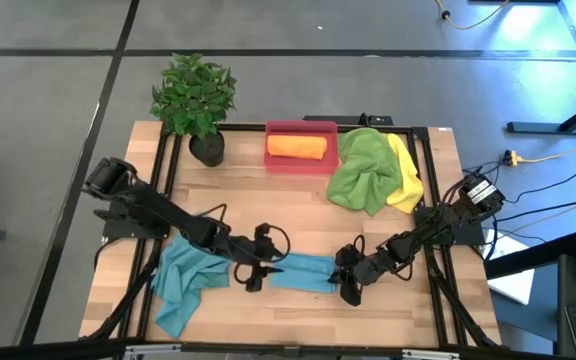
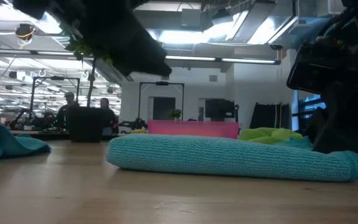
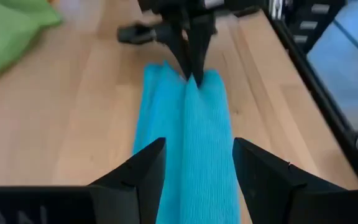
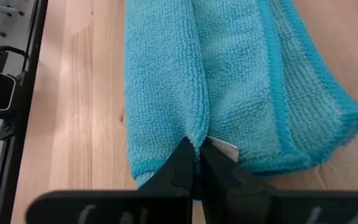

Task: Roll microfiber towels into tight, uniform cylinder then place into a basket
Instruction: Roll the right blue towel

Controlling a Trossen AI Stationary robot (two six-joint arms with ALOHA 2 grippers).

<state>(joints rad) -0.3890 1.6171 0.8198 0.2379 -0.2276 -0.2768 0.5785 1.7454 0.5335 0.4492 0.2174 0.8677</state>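
Wooden table from above: my left gripper (image 1: pixel 255 272) and right gripper (image 1: pixel 347 287) sit at either end of the folded teal towel (image 1: pixel 303 272); an orange roll (image 1: pixel 297 147) already lies in the basket (image 1: pixel 301 163). Low view: folded towel lies flat on the table. Left wrist: fingers spread, above the folded towel, released. Right wrist: fingers clenched, pinching a fold. I judge rolling not yet begun; next I need both ends gripped, then the rolling and a lift to the basket.
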